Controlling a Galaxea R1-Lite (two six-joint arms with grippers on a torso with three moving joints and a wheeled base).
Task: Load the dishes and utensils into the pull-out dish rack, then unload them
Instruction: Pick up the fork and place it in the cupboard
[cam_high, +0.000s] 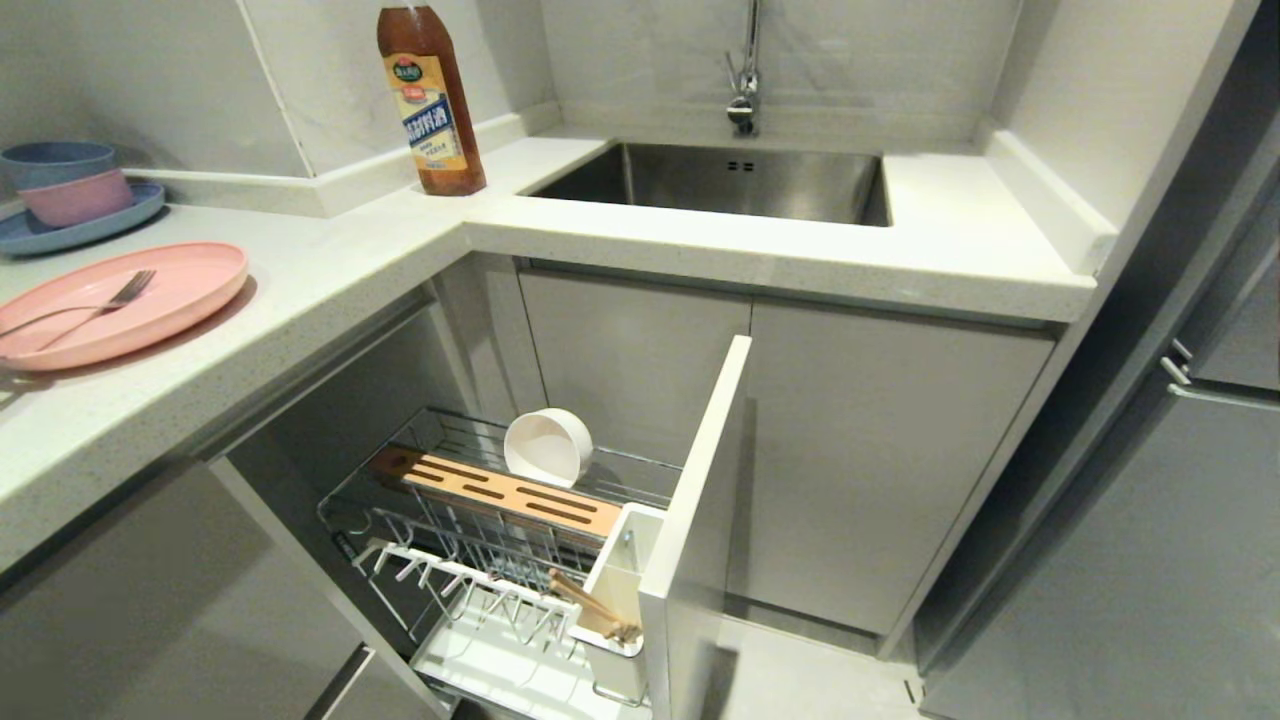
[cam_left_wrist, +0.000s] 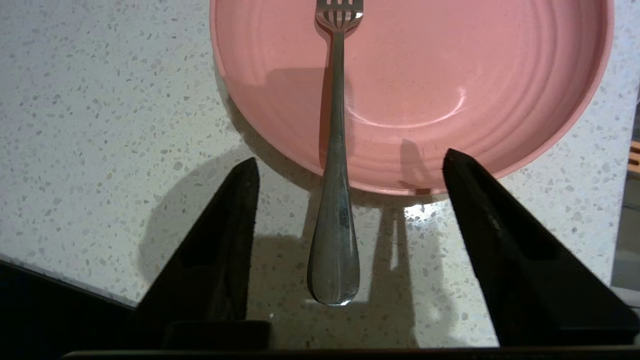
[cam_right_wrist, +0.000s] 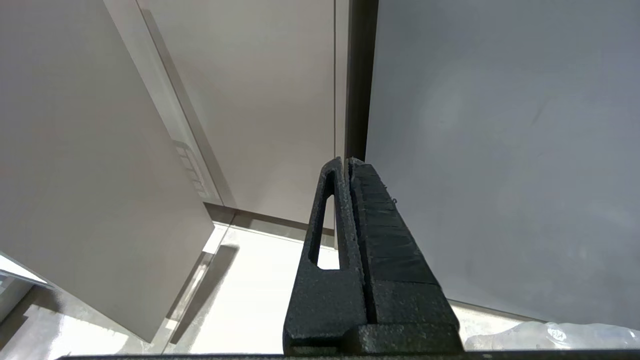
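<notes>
The pink plate lies on the counter at the left. The silver fork rests with its tines on the plate and its handle sticking out over the rim. My left gripper is open, its black fingers well apart on either side of the fork's handle, not touching it. The pull-out dish rack stands open below the counter. The cream bowl sits tilted in it behind the wooden block, and the chopsticks stand in the white utensil cup. My right gripper is shut and empty, parked by the cabinet fronts.
A blue plate with stacked blue and pink bowls stands at the far left of the counter. A brown sauce bottle stands in the corner beside the steel sink. The rack's grey front panel juts out into the floor space.
</notes>
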